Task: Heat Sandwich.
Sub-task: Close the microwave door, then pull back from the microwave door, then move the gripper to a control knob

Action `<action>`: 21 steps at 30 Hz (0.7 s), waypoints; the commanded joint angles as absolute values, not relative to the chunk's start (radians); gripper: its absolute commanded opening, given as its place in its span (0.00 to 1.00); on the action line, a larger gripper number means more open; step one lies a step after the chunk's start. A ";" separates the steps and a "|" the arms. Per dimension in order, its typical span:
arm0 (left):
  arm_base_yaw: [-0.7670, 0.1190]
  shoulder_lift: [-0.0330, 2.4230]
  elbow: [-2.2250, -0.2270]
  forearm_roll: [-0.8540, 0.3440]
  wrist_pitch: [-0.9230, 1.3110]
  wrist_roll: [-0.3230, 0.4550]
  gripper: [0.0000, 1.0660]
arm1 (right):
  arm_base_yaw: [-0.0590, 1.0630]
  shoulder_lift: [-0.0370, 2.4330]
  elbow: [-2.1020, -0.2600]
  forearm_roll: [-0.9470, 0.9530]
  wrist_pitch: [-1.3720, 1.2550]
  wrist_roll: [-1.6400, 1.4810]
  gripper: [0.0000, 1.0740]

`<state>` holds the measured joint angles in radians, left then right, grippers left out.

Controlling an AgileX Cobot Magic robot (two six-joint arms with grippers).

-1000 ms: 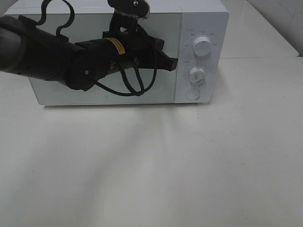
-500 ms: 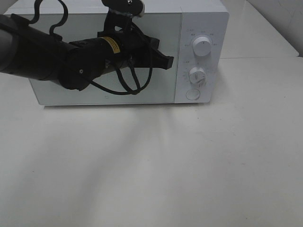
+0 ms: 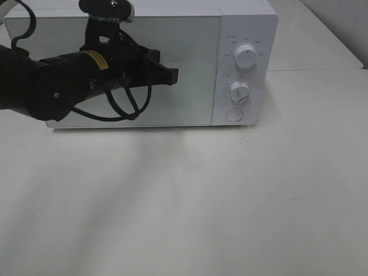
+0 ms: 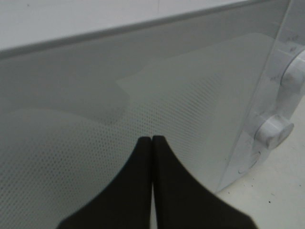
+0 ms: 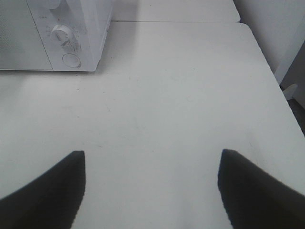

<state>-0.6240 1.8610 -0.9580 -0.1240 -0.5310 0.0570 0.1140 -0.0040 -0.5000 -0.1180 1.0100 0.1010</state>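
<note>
The sandwich is hidden; no view shows it. A white microwave [image 3: 241, 34] stands at the back of the table with its door [image 3: 190, 69] closed. My left gripper [image 3: 174, 75] hangs in front of the door's glass, its black fingers [image 4: 138, 181] pressed together with nothing between them. In the left wrist view the gripper [image 4: 151, 139] points at the perforated door window [image 4: 71, 143]. My right gripper [image 5: 152, 155] is open over bare table and holds nothing; the exterior view does not show it.
The microwave's control panel carries two dials [image 3: 246, 56] [image 3: 239, 90] and a round button [image 3: 234, 114]. In the right wrist view the microwave [image 5: 71, 33] is at the far corner of the white table [image 5: 167, 105]. The table's right edge [image 5: 267, 62] drops off.
My left arm has drawn back leftward across the microwave door, away from the control panel. The gripper stayed shut. The right gripper has not moved.
</note>
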 commanded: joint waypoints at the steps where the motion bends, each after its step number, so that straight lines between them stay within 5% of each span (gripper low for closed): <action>1: -0.623 1.813 -0.906 -0.125 -0.539 0.037 0.00 | 0.106 -0.030 -0.499 -0.122 0.998 0.101 0.69; 15: -0.623 1.615 -0.637 -0.084 -0.514 -0.052 0.01 | 0.106 -0.030 -0.499 -0.122 0.998 0.101 0.69; 16: -0.623 1.602 -0.623 -0.084 -0.491 -0.052 0.06 | 0.106 -0.030 -0.499 -0.122 0.998 0.101 0.69; 19: -0.623 1.563 -0.596 -0.085 -0.378 -0.052 0.50 | 0.106 -0.030 -0.499 -0.122 0.998 0.101 0.69; 20: -0.623 1.563 -0.596 -0.085 -0.378 -0.052 0.50 | 0.106 -0.030 -0.499 -0.122 0.998 0.101 0.69; 21: -0.623 1.555 -0.596 -0.088 -0.337 -0.052 0.65 | 0.106 -0.030 -0.499 -0.122 0.998 0.101 0.69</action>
<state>-0.6240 1.5680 -0.6000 -0.0890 -0.3510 -0.0440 0.1140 -0.0040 -0.5000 -0.1180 1.0100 0.1010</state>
